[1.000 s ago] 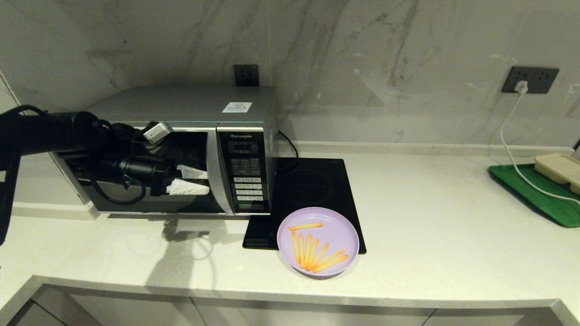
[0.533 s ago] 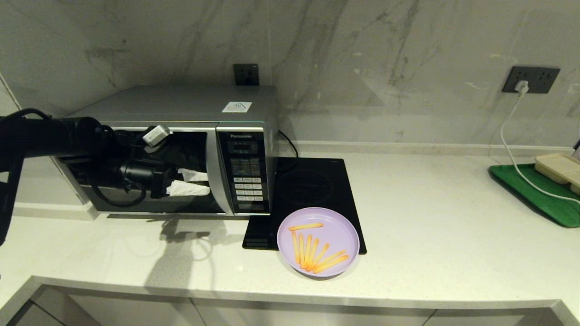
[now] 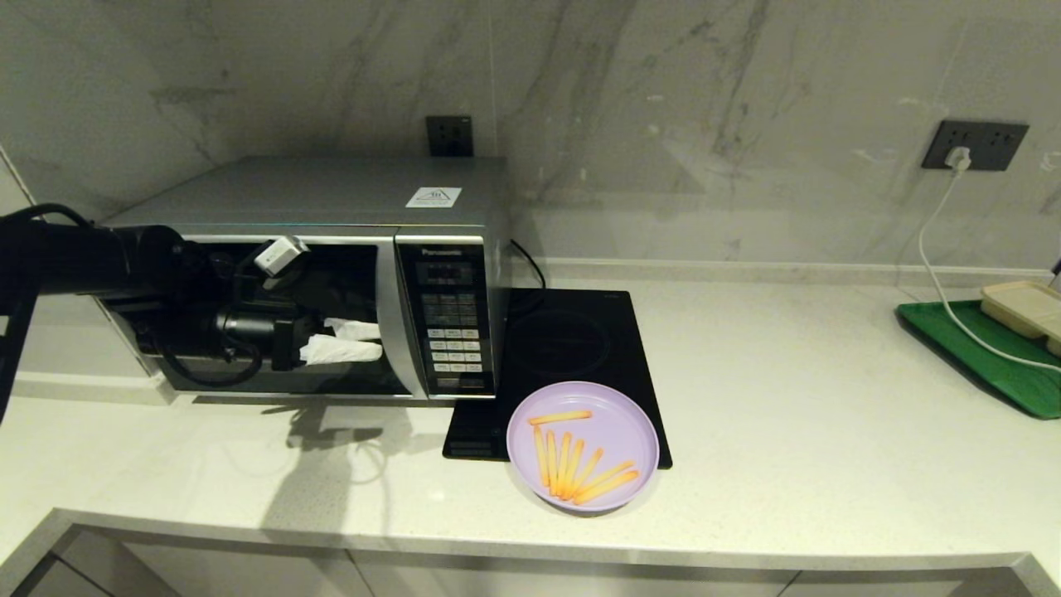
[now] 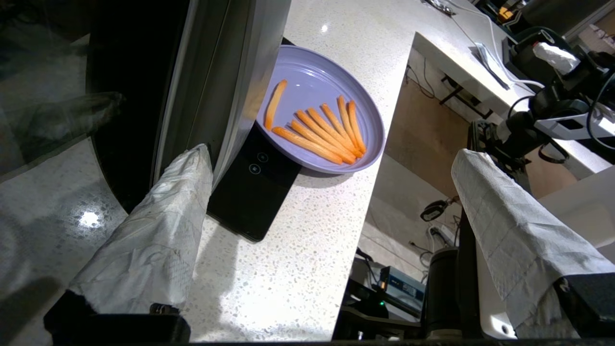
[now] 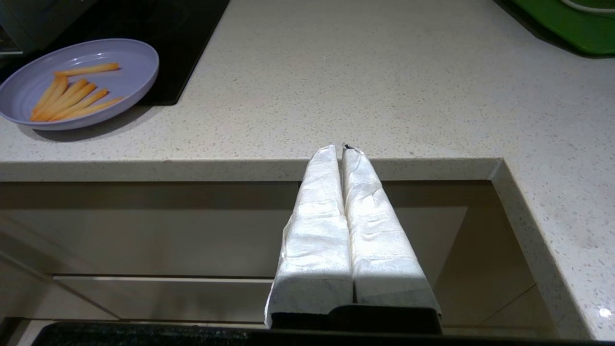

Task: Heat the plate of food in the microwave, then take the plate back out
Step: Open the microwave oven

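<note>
The silver microwave (image 3: 331, 195) stands at the back left with its dark glass door closed. My left gripper (image 3: 377, 340) hovers open in front of the door. One wrapped finger (image 4: 163, 230) lies beside the curved handle strip (image 3: 390, 323); the other points out toward the counter's front. Nothing is between them. The lilac plate (image 3: 617, 423) with several fries (image 3: 580, 468) rests on the counter, partly over the hob's front corner; it also shows as the plate (image 4: 307, 81) in the left wrist view. My right gripper (image 5: 342, 148) is shut and parked above the counter's front edge, right of the plate (image 5: 129, 62).
A black induction hob (image 3: 572, 348) lies right of the microwave. At the far right a green tray (image 3: 978, 356) holds a beige tray (image 3: 1024, 307), and a white cable (image 3: 937, 274) runs to a wall socket (image 3: 974, 145).
My left gripper has eased a little lower and closer to the microwave door, still open. The plate has not moved.
</note>
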Available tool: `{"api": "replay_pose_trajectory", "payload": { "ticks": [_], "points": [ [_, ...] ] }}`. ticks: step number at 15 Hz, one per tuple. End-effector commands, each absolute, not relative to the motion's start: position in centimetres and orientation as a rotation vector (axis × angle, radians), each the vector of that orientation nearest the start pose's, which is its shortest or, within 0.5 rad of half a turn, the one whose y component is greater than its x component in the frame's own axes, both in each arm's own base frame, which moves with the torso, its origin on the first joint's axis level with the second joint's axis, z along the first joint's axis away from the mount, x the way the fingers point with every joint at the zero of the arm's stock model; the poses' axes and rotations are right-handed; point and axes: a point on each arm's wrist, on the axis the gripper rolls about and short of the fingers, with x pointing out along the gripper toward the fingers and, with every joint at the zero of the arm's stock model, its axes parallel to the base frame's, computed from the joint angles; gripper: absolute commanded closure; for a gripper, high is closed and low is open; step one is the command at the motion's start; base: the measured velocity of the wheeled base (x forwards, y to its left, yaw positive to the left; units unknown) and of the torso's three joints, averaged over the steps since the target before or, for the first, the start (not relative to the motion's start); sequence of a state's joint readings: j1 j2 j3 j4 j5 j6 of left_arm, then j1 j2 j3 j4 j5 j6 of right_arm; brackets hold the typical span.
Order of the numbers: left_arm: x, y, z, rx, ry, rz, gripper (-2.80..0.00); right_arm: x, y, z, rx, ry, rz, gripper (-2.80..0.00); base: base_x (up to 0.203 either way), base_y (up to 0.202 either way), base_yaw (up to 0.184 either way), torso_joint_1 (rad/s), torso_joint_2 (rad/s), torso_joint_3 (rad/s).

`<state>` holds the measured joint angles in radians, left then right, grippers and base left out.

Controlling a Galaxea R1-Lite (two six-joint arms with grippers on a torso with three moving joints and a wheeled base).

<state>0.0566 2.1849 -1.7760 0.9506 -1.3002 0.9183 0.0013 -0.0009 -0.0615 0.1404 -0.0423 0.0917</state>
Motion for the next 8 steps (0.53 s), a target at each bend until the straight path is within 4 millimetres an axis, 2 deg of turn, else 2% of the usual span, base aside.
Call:
{"api": "replay_pose_trajectory", "payload": {
  "ticks": [1,8],
  "points": [
    [38.03,0.04,15.94,-0.175,0.527,-1.368,-2.8,-2.81,-0.1,7.79,0.09,0.077,-0.045,0.0,0.0,0.0,0.0,0.0,0.0,0.0],
    [38.29,0.12,15.37,-0.179,0.534,-1.367,-2.8,-2.81,-0.1,7.79,0.09,0.078,-0.045,0.0,0.0,0.0,0.0,0.0,0.0,0.0]
  ]
}}
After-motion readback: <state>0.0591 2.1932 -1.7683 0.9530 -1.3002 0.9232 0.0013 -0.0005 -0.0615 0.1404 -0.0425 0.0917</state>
